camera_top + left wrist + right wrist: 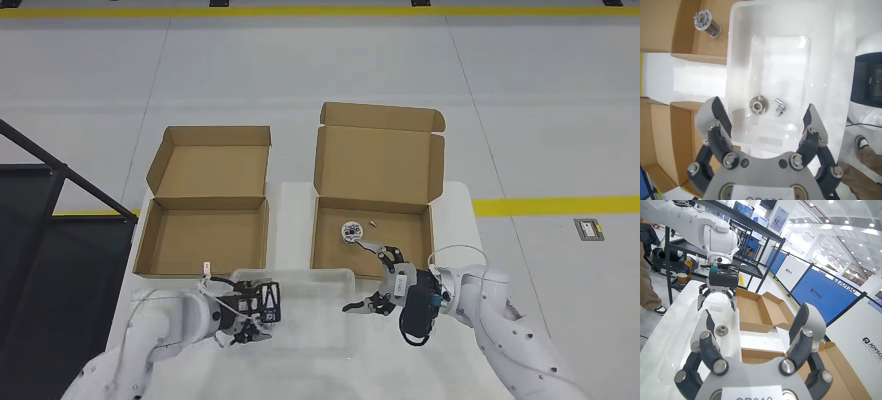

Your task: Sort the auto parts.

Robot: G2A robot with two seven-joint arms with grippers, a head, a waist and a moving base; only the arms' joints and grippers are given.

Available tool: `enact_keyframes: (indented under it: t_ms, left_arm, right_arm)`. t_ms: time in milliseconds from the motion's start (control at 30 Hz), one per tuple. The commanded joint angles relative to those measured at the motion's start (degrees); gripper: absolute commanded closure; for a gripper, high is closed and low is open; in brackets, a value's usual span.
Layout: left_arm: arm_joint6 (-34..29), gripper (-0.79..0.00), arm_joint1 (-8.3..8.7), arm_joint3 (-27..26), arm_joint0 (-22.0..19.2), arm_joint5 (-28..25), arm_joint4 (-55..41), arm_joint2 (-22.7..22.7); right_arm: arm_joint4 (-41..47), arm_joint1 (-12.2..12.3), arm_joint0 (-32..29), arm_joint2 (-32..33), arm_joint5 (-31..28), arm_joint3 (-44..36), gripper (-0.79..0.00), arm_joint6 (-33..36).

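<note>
A white tray (pixel 738 37) lies in front of two cardboard boxes. In it rest a round flanged metal bushing (pixel 759 105) and a small metal bracket (pixel 780 109). My left gripper (pixel 763 104) hangs open well above the pair. It also appears in the top view (pixel 258 312) and the right wrist view (pixel 717 304). My right gripper (pixel 755 323) stands open at the tray's other end (pixel 355 276), nothing between its fingers, with the bushing (pixel 721 330) ahead of it. A toothed cylindrical part (pixel 706 23) stands in the right box (pixel 372 255).
The left box (pixel 200 240) holds nothing, its lid folded back. A second tiny piece (pixel 371 222) lies by the toothed part (pixel 350 232). A black rack (pixel 40 230) stands off the table's left side, with a paper cup (pixel 682 278) and bottle (pixel 688 267) on it.
</note>
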Motion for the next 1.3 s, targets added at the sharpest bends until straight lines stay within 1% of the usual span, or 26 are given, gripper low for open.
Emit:
enact_keyframes:
  t_ms: [0, 67, 333, 400, 500, 600, 633, 667, 700, 733, 833, 900, 967, 1033, 1100, 1167, 1200, 1267]
  left_arm:
    - [-2.56, -0.785, 0.92, 1.35, -2.69, 0.0, -3.3, 3.82]
    - [-5.04, -0.785, 1.9, 1.38, -4.98, 0.0, -5.46, 7.13]
    - [-5.04, -0.785, 1.9, 1.38, -4.98, 0.0, -5.46, 7.13]
    - [-4.0, -0.785, 1.82, 0.73, -3.91, 1.38, -6.08, 7.31]
    - [-5.61, -0.785, 1.71, 0.23, -2.64, 4.64, -3.47, 7.95]
    - [-6.89, -0.785, 1.35, 1.96, -3.35, 6.1, -2.99, 8.86]
    - [-7.68, -0.736, 1.18, 2.79, -3.81, 6.44, -2.64, 9.38]
    - [-8.42, -0.705, 0.96, 3.46, -4.35, 6.97, -2.18, 10.02]
    - [-8.78, -0.702, 0.7, 4.31, -4.88, 7.52, -2.08, 10.66]
    - [-8.91, -0.727, 0.43, 5.18, -5.49, 7.91, -2.09, 11.24]
    - [-8.97, -0.733, -0.4, 7.34, -7.14, 9.17, -2.77, 12.73]
    - [-10.6, -0.757, -0.9, 8.64, -8.19, 10.83, -1.5, 13.66]
    - [-12.65, -0.751, -1.5, 9.54, -8.88, 12.87, 0.08, 15.05]
    - [-12.86, -0.77, -2.14, 10.55, -9.56, 14.1, -0.16, 16.04]
    - [-14.2, -0.754, -2.67, 11.78, -10.42, 15.13, 0.86, 16.88]
    - [-14.21, -0.643, -3.25, 12.64, -10.94, 15.56, 0.6, 17.67]
    - [-14.43, -0.6, -3.49, 13.11, -11.25, 16.02, 0.67, 17.84]
    - [-14.47, -0.603, -3.94, 13.93, -11.7, 16.28, 0.13, 18.04]
  right_arm:
    - [0.0, 0.0, 0.0, 0.0, 0.0, 0.0, -0.785, 0.0]
    - [0.0, 0.0, 0.0, 0.0, 0.0, 0.0, -0.785, 0.0]
    - [0.0, 0.0, 0.0, 0.0, 0.0, 0.0, -0.785, 0.0]
    - [0.0, 0.0, 0.0, 0.0, 0.0, 0.0, -0.785, 0.0]
    - [0.0, 0.0, 0.0, 0.0, 0.0, 0.0, -0.785, 0.0]
    - [0.0, 0.0, 0.0, 0.0, 0.0, 0.0, -0.785, 0.0]
    - [0.0, 0.0, 0.0, 0.0, 0.0, 0.0, -0.785, 0.0]
    - [0.0, 0.0, 0.0, 0.0, 0.0, 0.0, -0.785, 0.0]
    - [0.0, 0.0, 0.0, 0.0, 0.0, 0.0, -0.785, 0.0]
    - [0.0, 0.0, 0.0, 0.0, 0.0, 0.0, -0.785, 0.0]
    - [0.0, 0.0, 0.0, 0.0, 0.0, 0.0, -0.785, 0.0]
    - [0.0, 0.0, 0.0, 0.0, 0.0, 0.0, -0.785, 0.0]
    - [0.0, 0.0, 0.0, 0.0, 0.0, 0.0, -0.785, 0.0]
    - [0.0, 0.0, 0.0, 0.0, 0.0, 0.0, -0.785, 0.0]
    - [0.0, 0.0, 0.0, 0.0, 0.0, 0.0, -0.785, 0.0]
    - [0.0, 0.0, 0.0, 0.0, 0.0, 0.0, -0.785, 0.0]
    - [0.0, 0.0, 0.0, 0.0, 0.0, 0.0, -0.785, 0.0]
    - [0.0, 0.0, 0.0, 0.0, 0.0, 0.0, -0.785, 0.0]
